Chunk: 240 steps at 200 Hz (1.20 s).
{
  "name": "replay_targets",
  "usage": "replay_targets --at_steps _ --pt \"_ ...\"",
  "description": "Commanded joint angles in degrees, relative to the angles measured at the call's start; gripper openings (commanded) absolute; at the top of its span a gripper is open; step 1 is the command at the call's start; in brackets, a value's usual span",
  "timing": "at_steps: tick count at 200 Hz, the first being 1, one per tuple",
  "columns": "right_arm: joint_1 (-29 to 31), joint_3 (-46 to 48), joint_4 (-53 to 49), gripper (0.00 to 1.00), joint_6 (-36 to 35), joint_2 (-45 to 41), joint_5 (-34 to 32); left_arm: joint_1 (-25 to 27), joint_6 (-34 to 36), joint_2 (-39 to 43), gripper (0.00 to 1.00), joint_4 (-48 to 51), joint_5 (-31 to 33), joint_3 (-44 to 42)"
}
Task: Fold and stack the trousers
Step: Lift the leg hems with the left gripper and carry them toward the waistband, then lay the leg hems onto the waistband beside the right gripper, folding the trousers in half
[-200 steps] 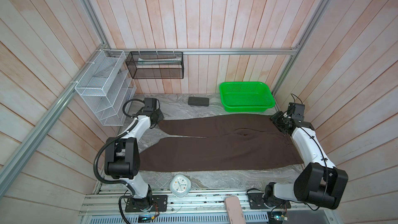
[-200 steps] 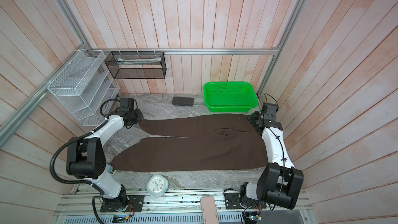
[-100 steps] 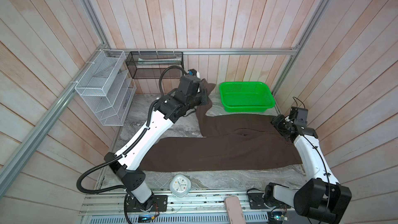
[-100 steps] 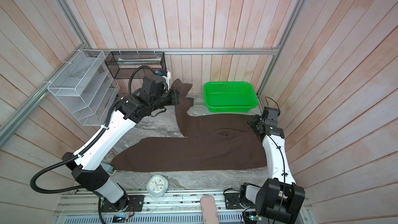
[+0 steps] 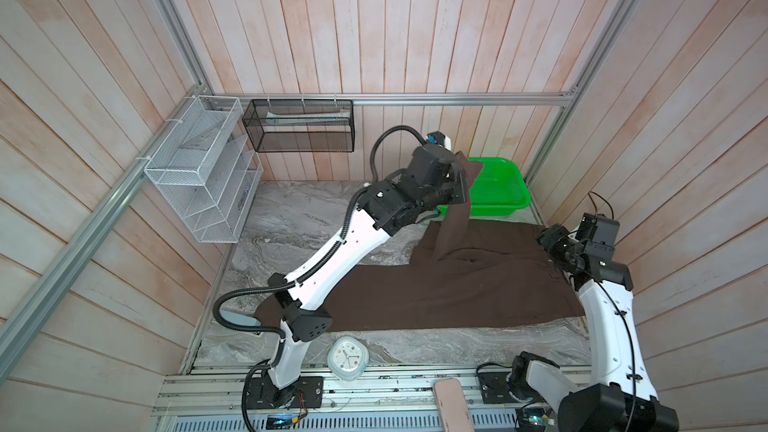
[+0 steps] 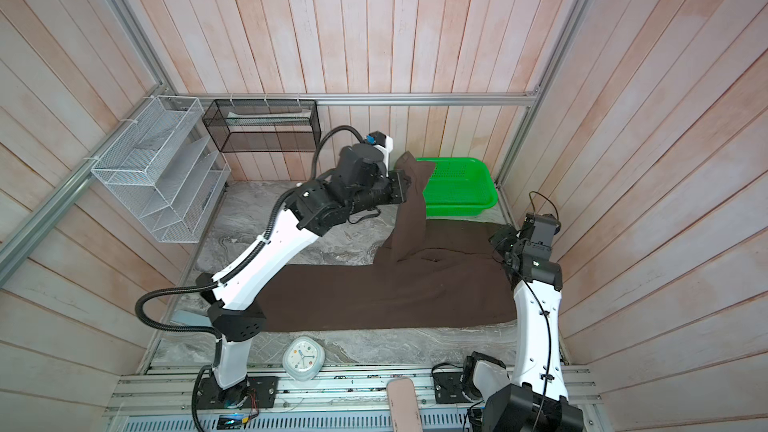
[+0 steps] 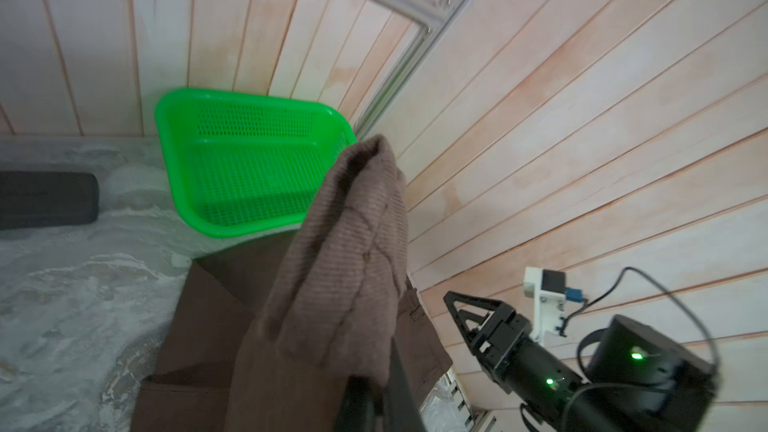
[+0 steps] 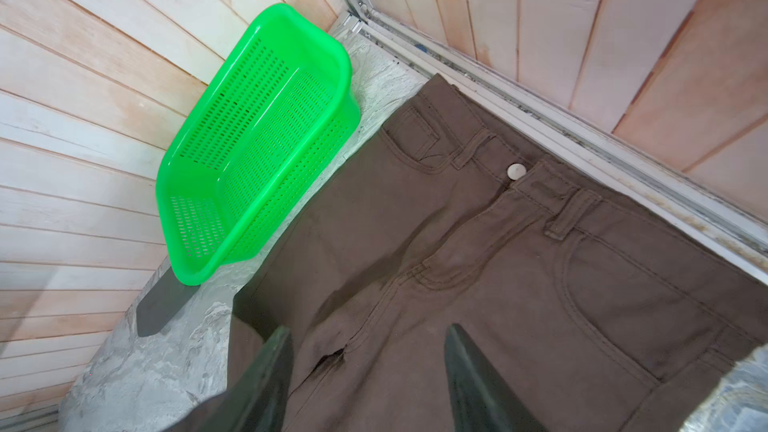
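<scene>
While the near leg of the trousers (image 5: 415,297) lay flat across the bench (image 5: 299,218), the right pincer (image 8: 369,330) hung released over the waist; farther back, the left pincer (image 5: 462,187) clenched the far leg's hem, held high before the basket (image 5: 500,189).

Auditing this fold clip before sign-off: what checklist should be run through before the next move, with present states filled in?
1. Left gripper shut on the far leg of the trousers: ok.
2. Lifted leg clear of the green basket: cannot tell; they overlap in both top views.
3. Near leg lying flat on the table: ok.
4. Right gripper securing the waist: not ok; it is open above the fly, gripping nothing.
5. Dark grey case apart from the cloth: ok.
</scene>
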<state>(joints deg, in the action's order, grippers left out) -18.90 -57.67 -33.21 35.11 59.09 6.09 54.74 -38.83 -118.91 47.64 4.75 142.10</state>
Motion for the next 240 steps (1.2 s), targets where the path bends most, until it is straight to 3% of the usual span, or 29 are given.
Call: replay_targets --at_steps 1,29,45,61,77,94,152,240 --pt "-1.51 -0.11 -2.47 0.60 -1.32 -1.48 -0.11 3.24 -3.32 -4.43 0.07 -2.64 -4.27 -2.18" --pt "-2.51 -1.01 -3.32 0.62 -1.01 -2.97 -1.18 5.34 -2.60 -6.90 0.49 -5.16 -6.69 -3.59" --pt "-2.51 -2.20 -4.22 0.63 -0.93 -3.25 -2.02 5.81 -0.34 -5.51 0.61 -5.50 -6.07 -4.36" --pt "-2.51 -3.24 -4.65 0.64 -0.75 -3.41 -2.04 5.82 2.10 -1.23 0.66 -6.58 -2.79 -8.60" --pt "-2.48 -3.68 -5.00 0.64 -0.42 -3.54 -1.85 5.04 4.78 4.05 0.68 -9.48 -0.04 -16.52" --pt "-2.47 -3.39 -4.94 0.65 -0.09 -3.20 -0.70 2.51 6.84 6.73 0.66 -11.17 -2.14 -23.99" --pt "-1.99 -0.27 -4.01 0.65 1.39 1.61 9.84 -5.89 15.35 1.50 0.64 -17.01 -12.91 -36.80" --pt "7.77 -0.38 -6.35 0.69 0.37 8.45 5.03 -6.60 17.83 -17.99 0.70 -15.73 -33.79 -24.36"
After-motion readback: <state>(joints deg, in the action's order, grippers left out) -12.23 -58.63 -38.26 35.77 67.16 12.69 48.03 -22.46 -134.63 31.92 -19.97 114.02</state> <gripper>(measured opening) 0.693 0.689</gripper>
